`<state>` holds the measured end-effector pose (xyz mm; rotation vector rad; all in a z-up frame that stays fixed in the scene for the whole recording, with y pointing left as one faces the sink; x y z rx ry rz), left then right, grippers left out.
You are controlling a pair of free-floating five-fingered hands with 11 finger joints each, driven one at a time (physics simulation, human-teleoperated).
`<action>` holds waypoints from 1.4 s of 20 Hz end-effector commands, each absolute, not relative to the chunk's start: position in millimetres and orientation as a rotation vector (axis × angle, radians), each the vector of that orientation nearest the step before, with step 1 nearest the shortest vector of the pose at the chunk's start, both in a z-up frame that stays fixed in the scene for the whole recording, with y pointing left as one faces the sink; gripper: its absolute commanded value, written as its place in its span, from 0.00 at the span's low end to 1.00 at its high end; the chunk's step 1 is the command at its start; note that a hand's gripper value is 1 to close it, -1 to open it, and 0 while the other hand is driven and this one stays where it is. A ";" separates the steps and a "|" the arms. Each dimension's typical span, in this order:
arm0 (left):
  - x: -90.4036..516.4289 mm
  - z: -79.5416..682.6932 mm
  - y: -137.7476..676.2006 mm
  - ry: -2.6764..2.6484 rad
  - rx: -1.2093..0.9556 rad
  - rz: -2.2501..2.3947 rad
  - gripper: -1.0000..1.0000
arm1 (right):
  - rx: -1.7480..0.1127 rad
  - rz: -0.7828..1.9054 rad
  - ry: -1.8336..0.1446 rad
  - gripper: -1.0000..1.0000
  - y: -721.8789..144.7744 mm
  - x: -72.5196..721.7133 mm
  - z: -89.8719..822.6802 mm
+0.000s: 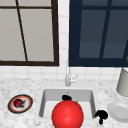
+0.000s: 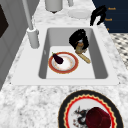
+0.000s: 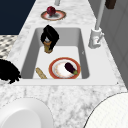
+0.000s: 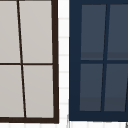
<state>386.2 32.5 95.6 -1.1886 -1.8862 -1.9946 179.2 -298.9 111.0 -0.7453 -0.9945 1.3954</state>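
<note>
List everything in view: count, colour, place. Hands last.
sink: 1, white, set in the marble counter
faucet: 1, grey, behind the sink
red-rimmed plate: 1, in the sink
eggplant: 1, dark purple, on that plate
bread stick: 1, tan, in the sink beside the plate
patterned plate: 1, counter left of the sink
dark red fruit: 1, on it
white plate: 1, counter right
grey canister: 1, behind it
red ball: 1, foreground
left hand: black, curled on a tan object over the sink
right hand: black, at the sink's right rim
</note>
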 end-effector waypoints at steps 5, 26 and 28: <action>394.8 48.1 32.3 -1.878 -1.164 -1.932 1.00 | -0.745 1.395 -0.995 0.50 -298.9 179.2 111.0; 448.2 -39.6 35.2 -1.868 -1.134 -1.937 1.00 | -0.745 1.395 -0.995 0.50 -298.9 179.2 111.0; 458.5 -45.2 34.9 -1.869 -1.140 -1.929 1.00 | -0.745 1.395 -0.995 0.50 -298.9 179.2 111.0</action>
